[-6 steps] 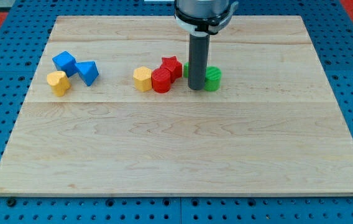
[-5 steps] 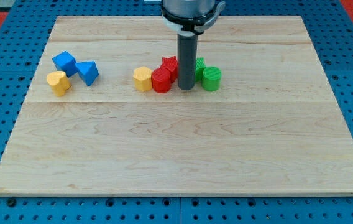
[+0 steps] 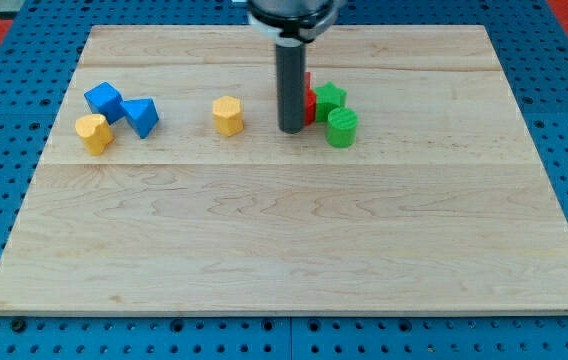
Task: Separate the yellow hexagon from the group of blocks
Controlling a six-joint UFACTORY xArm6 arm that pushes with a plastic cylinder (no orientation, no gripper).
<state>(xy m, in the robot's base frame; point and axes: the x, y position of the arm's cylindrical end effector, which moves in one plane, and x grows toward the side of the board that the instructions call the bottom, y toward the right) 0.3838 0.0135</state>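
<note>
The yellow hexagon [image 3: 228,115] stands alone on the wooden board [image 3: 284,240], left of centre in the upper part. My tip [image 3: 291,130] rests on the board a short way to its right, with a clear gap between them. Just right of the rod, a sliver of a red block [image 3: 309,102] shows; the rest of the red is hidden behind the rod. A green star [image 3: 330,97] and a green cylinder [image 3: 341,128] sit against it on the right.
At the view's upper left, a blue cube [image 3: 103,99], a blue triangular block [image 3: 141,116] and a small yellow block [image 3: 93,132] sit clustered together. The board's top edge is well behind the rod.
The rod has moved left. The red star and red cylinder that touched the yellow hexagon no longer show beside it; red now shows only behind the rod. The hexagon shifted slightly upward.
</note>
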